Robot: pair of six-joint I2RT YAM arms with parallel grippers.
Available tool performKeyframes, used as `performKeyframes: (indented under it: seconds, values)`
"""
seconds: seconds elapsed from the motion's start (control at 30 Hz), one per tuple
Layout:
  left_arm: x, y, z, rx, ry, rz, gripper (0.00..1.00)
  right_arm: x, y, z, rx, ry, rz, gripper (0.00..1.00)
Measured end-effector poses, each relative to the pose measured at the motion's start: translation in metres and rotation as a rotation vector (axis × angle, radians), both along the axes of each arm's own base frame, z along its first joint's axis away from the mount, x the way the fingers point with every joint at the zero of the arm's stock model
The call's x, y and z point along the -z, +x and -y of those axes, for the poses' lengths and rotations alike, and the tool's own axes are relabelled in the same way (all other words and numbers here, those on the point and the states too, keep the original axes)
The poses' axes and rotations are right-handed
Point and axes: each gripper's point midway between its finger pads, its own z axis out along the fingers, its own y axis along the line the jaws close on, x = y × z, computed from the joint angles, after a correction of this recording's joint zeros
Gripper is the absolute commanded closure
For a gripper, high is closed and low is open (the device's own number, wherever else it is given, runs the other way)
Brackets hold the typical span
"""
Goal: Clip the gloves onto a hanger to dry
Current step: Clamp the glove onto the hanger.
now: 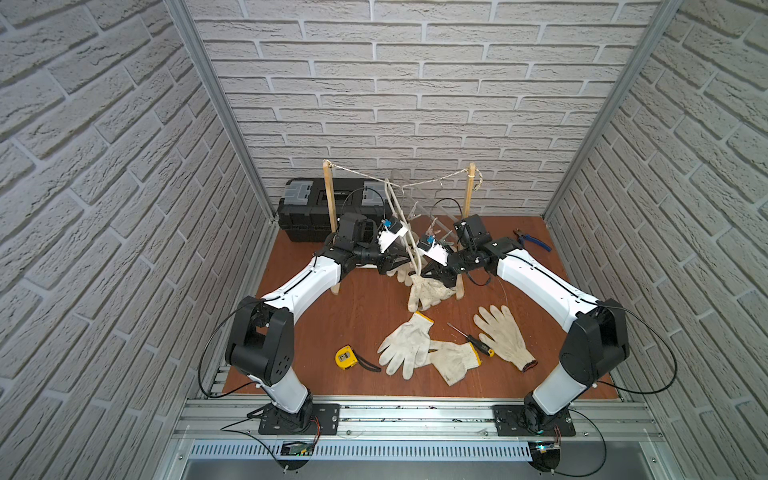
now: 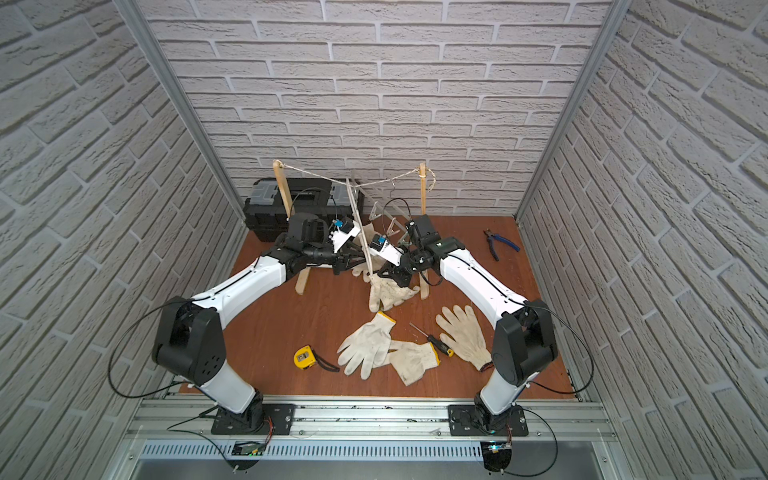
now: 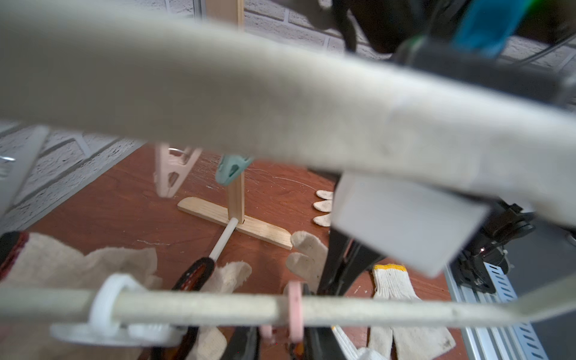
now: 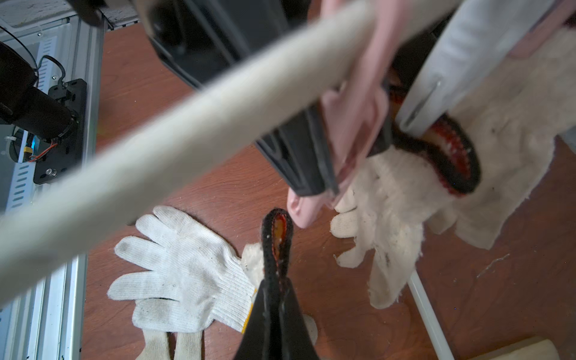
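Observation:
A beige hanger (image 1: 400, 216) hangs from the rope between two wooden posts. My left gripper (image 3: 280, 339) is shut on a pink clip (image 4: 352, 134) on the hanger's bar (image 3: 218, 305). My right gripper (image 4: 276, 290) is shut on the dark red cuff (image 4: 277, 230) of a glove, just below the pink clip's tip. Beside it a white clip (image 4: 452, 78) holds another red-cuffed glove (image 4: 399, 202), which hangs to the table (image 1: 428, 291). Three more gloves lie flat in front (image 1: 405, 345), (image 1: 455, 359), (image 1: 503, 332).
A black toolbox (image 1: 328, 208) stands at the back left behind the left post (image 1: 329, 195). Blue pliers (image 1: 534, 241) lie at the back right. A yellow tape measure (image 1: 347, 356) and a screwdriver (image 1: 473, 340) lie among the front gloves. Brick walls close three sides.

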Motion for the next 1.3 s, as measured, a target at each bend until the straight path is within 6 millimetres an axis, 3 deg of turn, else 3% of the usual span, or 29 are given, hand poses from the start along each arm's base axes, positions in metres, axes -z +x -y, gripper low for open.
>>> performKeyframes:
  seconds: [0.2,1.3]
  values:
    - [-0.004,-0.005,-0.001,0.017,-0.005,-0.018,0.77,0.009,0.002,-0.005,-0.026,0.022,-0.034,0.98]
    - [0.002,-0.005,0.001,0.066,0.009,-0.044,0.76,-0.016,0.014,-0.013,-0.019,0.158,-0.036,0.98]
